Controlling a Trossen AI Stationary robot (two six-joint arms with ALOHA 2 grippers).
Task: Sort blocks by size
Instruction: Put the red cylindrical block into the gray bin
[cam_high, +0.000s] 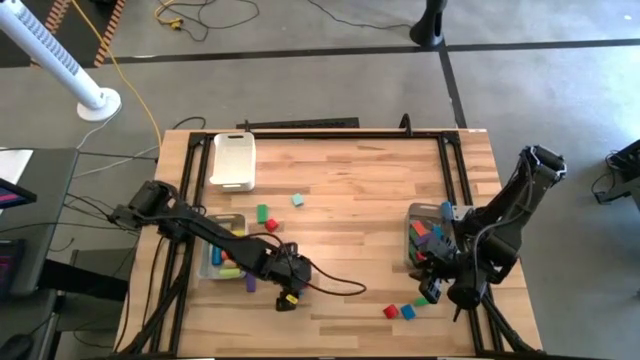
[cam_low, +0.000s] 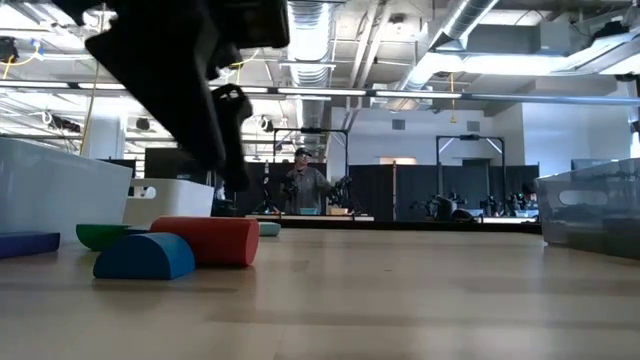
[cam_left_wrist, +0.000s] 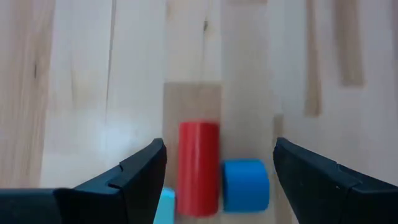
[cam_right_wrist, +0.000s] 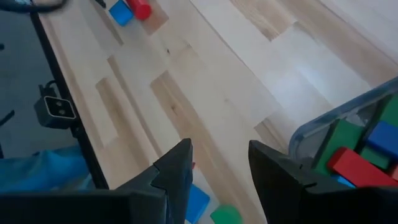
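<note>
High view: the left gripper (cam_high: 290, 283) hangs near the wooden table's (cam_high: 350, 190) front edge; the right gripper (cam_high: 437, 285) hangs by the clear plastic bin (cam_high: 413, 240).

Left wrist view: fingers spread wide, empty, framing a red wooden cylinder (cam_left_wrist: 198, 167) touching a blue half-round block (cam_left_wrist: 245, 185). Light, rigid, likely smooth; grip across its round sides.

Right wrist view: fingers parted, holding nothing.

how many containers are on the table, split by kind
clear bins: 2
white tray: 1
total: 3
</note>
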